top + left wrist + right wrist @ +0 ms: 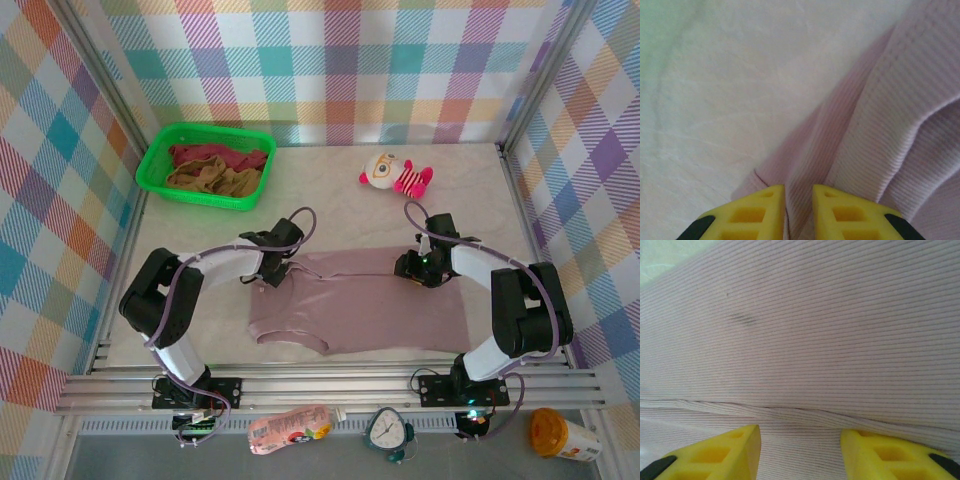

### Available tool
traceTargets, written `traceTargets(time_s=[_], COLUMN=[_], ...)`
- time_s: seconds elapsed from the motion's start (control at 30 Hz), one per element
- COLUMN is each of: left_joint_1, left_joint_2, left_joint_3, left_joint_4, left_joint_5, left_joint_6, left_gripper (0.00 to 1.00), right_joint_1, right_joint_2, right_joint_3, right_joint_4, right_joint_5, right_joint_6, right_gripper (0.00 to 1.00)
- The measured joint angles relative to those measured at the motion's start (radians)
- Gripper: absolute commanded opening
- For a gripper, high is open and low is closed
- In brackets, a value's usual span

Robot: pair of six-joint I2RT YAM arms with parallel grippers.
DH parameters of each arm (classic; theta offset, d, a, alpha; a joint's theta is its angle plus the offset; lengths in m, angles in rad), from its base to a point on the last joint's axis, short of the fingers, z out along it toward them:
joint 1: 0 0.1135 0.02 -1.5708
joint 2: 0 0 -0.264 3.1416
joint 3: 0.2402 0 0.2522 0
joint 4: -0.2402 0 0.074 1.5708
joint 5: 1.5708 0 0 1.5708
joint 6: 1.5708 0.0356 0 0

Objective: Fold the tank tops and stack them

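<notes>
Left gripper point(799, 192): the yellow fingers are parted by a narrow gap. A raised fold at the strap end of the dusty mauve-pink tank top point(370, 300) lies in that gap. Whether the cloth is pinched cannot be told.
Right gripper point(800, 432): it is held about half open, low over flat ribbed cloth of the same garment. Nothing is gripped. A thin wrinkle is seen running across just ahead of the fingertips.
Gripper positions: the left one is placed at the garment's far left corner and the right one over the cloth near its far edge.
Mauve-pink tank top: it is spread flat on the tabletop point(450, 165) between the two arms, near the front edge. It is finely ribbed and laid sideways, with the straps and neckline to the left and the hem to the right. A small dark mark is seen on the cloth in the right wrist view.
Green basket point(200, 198): it is set at the far left corner of the tabletop, well apart from the spread garment.
Basket contents: the dark maroon-red tank top point(215, 155) is crumpled at the far side. The tan-brown tank top point(215, 180) is bunched at the near side, touching it.
Plush toy point(393, 175): the pink-and-white striped toy is laid at the far middle of the tabletop.
</notes>
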Motion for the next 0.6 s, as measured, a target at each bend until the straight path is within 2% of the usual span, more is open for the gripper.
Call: traceTargets(time_s=[0.2,0.3,0.5,0.6], left_joint_1=[0.0,0.0,0.025,0.082], left_joint_2=[-0.025,-0.033,-0.033,-0.033], left_joint_3=[-0.001,0.059,0.167,0.167], left_joint_4=[-0.056,-0.153,-0.273,-0.3], left_joint_5=[0.027,0.029,0.107,0.18], left_joint_6=[-0.023,-0.079,-0.301,-0.438], left_gripper=[0.31,0.36,0.45,0.48], right_joint_1=[0.0,0.0,0.0,0.0], right_joint_2=[0.0,0.0,0.0,0.0], right_joint_3=[-0.001,-0.001,-0.001,-0.003], right_joint_4=[0.001,0.001,0.002,0.006], right_joint_5=[-0.002,-0.003,-0.004,-0.01], right_joint_6=[0.0,0.0,0.0,0.0], right_gripper=[0.47,0.47,0.47,0.47])
